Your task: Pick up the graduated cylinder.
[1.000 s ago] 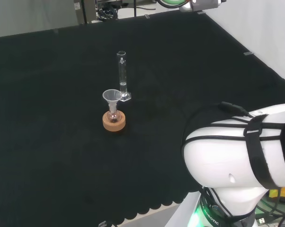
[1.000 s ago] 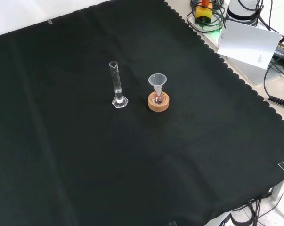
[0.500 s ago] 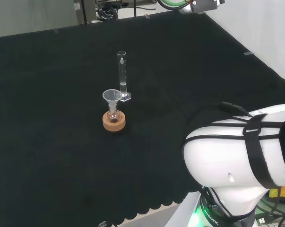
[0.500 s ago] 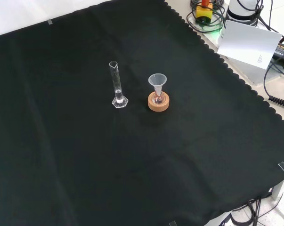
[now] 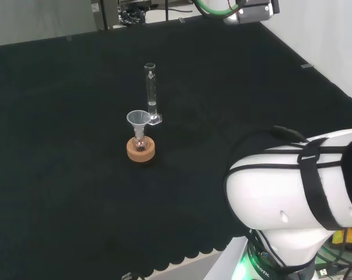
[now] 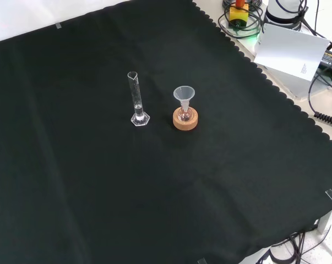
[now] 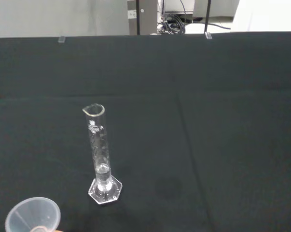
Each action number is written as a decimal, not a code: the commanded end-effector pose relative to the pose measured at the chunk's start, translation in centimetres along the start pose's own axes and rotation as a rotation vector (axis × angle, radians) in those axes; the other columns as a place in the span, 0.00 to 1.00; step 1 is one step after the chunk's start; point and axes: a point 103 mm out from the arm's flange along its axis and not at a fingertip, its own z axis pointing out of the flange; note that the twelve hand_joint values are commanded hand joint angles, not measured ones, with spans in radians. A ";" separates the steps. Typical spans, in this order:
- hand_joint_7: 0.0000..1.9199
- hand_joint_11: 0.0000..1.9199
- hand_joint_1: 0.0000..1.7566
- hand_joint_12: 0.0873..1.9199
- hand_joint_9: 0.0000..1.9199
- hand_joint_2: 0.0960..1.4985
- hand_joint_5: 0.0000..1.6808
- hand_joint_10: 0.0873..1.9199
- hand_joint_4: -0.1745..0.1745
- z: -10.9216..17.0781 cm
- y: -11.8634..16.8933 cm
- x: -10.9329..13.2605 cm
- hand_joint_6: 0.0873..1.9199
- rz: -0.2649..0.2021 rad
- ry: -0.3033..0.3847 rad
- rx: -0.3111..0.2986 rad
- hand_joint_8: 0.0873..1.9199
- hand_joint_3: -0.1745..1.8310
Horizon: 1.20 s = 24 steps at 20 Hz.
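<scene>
On cloth (image 6: 72,192) — one graduated cylinder (image 6: 136,100), one funnel (image 6: 183,95), one cork ring (image 6: 185,120).

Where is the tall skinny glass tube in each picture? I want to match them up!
Head view: the graduated cylinder stands upright near the middle, just behind the funnel.
Front view: the graduated cylinder stands upright, left of the funnel.
Wrist view: the graduated cylinder stands close, beside the funnel.
Shared landmark: the funnel, which sits in a small flask on a cork ring.
</scene>
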 end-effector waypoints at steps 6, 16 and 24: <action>0.00 0.00 0.02 0.71 0.06 0.90 0.14 0.33 0.40 6.4 5.1 -4.1 0.00 -0.015 0.088 0.005 0.17 0.12; 0.03 0.02 0.12 0.72 0.12 0.85 0.17 0.33 0.36 13.5 12.1 -5.6 0.00 -0.074 0.185 0.014 0.22 0.10; 0.05 0.04 0.19 0.72 0.15 0.82 0.19 0.34 0.34 19.7 15.1 -4.4 0.00 -0.115 0.301 0.028 0.26 0.09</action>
